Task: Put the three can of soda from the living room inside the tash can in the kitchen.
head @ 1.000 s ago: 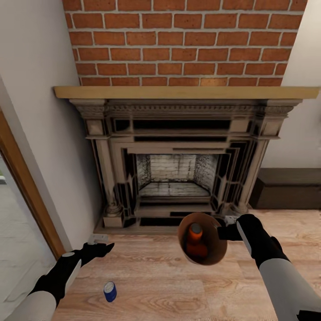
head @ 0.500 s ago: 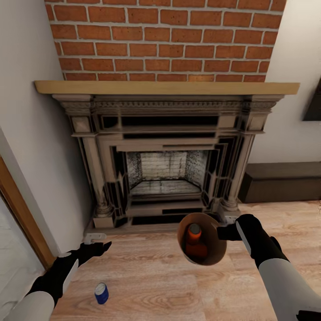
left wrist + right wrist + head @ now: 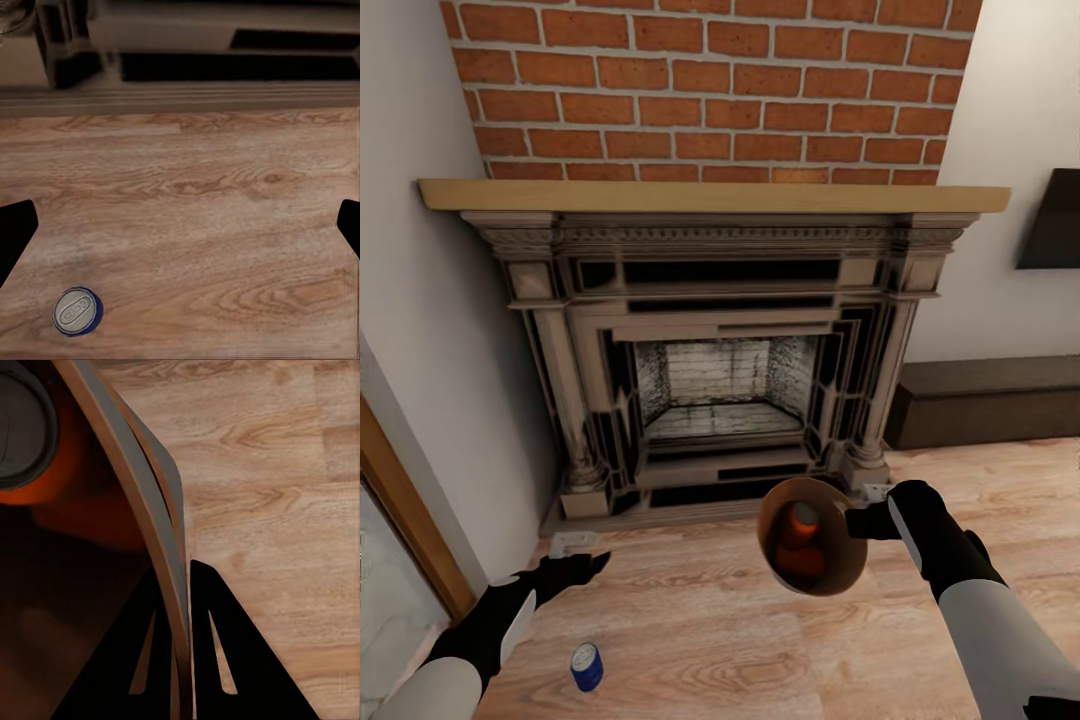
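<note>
In the head view's lower left, my left gripper (image 3: 582,566) is hovering above the light wood plank floor (image 3: 700,620), fingers spread wide and holding nothing; in the left wrist view its two dark fingertips (image 3: 15,232) are sitting far apart at opposite edges of the frame. Just below and beside it in the head view, the small blue cylindrical soda can (image 3: 587,666) is standing upright on the floor, apart from the gripper; the left wrist view is showing its silver top with pull tab (image 3: 77,310) in the lower left of the frame.

Centre of the head view: the ornate grey-and-black carved fireplace (image 3: 710,350) is sitting under a tan wooden mantel shelf (image 3: 710,194), with the red-brick chimney (image 3: 710,90) above.

Lower centre-right, my right gripper (image 3: 860,522) is pinching the rim of the small round bucket with tan-brown inside (image 3: 812,550), holding it off the floor and tilted toward the camera. Orange soda cans (image 3: 798,540) are lying inside it; I cannot tell how many. In the right wrist view the black fingers (image 3: 217,652) are clamping the thin bucket wall (image 3: 150,517), with an orange can (image 3: 45,450) inside.

Right edge: a dark low bench (image 3: 990,400) is running along the wall, a dark wall TV (image 3: 1055,232) above it.
</note>
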Robot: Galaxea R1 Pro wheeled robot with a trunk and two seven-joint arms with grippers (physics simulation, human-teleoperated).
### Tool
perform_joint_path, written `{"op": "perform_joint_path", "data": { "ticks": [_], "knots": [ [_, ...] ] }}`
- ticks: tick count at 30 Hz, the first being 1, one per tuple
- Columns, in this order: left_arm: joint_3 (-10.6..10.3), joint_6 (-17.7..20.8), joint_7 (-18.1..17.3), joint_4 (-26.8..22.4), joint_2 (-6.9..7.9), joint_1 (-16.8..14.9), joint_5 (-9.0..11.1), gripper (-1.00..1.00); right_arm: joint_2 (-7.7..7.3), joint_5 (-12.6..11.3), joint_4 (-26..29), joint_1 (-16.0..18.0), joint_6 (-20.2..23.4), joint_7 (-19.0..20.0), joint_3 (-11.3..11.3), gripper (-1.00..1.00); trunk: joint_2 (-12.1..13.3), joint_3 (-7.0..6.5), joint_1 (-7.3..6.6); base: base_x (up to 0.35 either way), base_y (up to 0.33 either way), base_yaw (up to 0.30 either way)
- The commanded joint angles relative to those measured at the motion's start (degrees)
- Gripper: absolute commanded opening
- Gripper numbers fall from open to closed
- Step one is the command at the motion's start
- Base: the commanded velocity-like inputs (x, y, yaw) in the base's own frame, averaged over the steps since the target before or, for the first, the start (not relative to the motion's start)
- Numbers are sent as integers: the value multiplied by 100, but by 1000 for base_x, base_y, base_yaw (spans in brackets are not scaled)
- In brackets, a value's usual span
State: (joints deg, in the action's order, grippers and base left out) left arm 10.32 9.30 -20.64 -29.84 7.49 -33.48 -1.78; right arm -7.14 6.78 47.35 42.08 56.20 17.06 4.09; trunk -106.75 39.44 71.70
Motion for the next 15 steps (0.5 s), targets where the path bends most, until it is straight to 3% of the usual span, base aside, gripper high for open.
{"op": "perform_joint_path", "data": {
  "ticks": [1, 9, 15],
  "knots": [
    [-2, -2, 0, 11, 1, 0, 38, 100, 2, -134, 2, 2, 14, 26, 5, -100, 0, -1, 0, 0, 263, -40],
    [-10, -13, -1, 46, 6, 6, 170, 100, 26, -133, 2, 7, 14, 27, -3, -100, 0, -1, 0, 0, 260, 46],
    [-12, -21, -1, 48, 0, 8, 182, 100, 35, -133, 2, 4, 14, 26, -5, -100, 0, 4, 0, 0, 109, 172]
  ]
}}
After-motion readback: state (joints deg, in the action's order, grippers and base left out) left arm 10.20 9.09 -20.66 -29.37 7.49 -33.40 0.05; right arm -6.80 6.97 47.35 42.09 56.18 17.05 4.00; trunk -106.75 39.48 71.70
